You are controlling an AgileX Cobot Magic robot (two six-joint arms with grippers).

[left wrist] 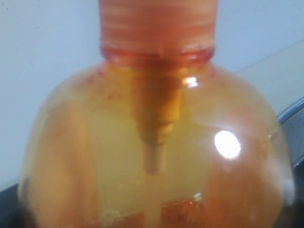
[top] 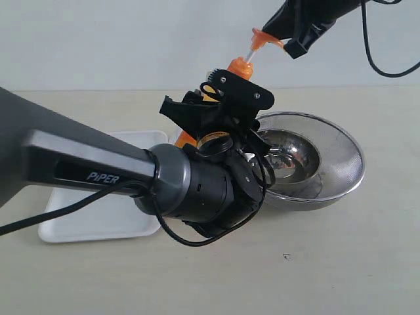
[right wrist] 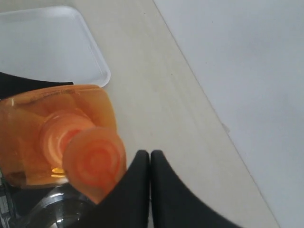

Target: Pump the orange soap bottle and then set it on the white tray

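got the orange soap bottle (top: 240,67) off the white tray (top: 98,223), just past the tray corner on the steel bowl (top: 344,154) side, between tray and bowl, leaning away from the tray. can't tell whether the base sits on the table (top: 308,262) or hangs above it; hidden behind the left arm (top: 98,167). pump head (top: 265,39) farther from the tray than the body, with white stem (top: 250,52) showing between head and collar. clamped round the upper body by the left gripper (top: 216,108), jaws closed on it from both sides. from the left wrist, just the orange soap bottle (left wrist: 156,156) shoulder filling the view, ribbed collar above, dip tube visible through the orange liquid, sliver of steel bowl (left wrist: 293,118) rim at the edge. right gripper (top: 298,41) at the pump head, on the side away from the tray, touching it. from the right wrist, right gripper (right wrist: 150,164) with both black fingertips (right wrist: 137,190) pressed together, nothing between them, closed empty; pump head (right wrist: 95,164) tight against the outer side of one finger, not inside the jaws. same view looking down on the orange soap bottle (right wrist: 28,133), with the rounded corner of the white tray (right wrist: 52,42) just beside it but apart, and a bit of steel bowl (right wrist: 61,209) close by.
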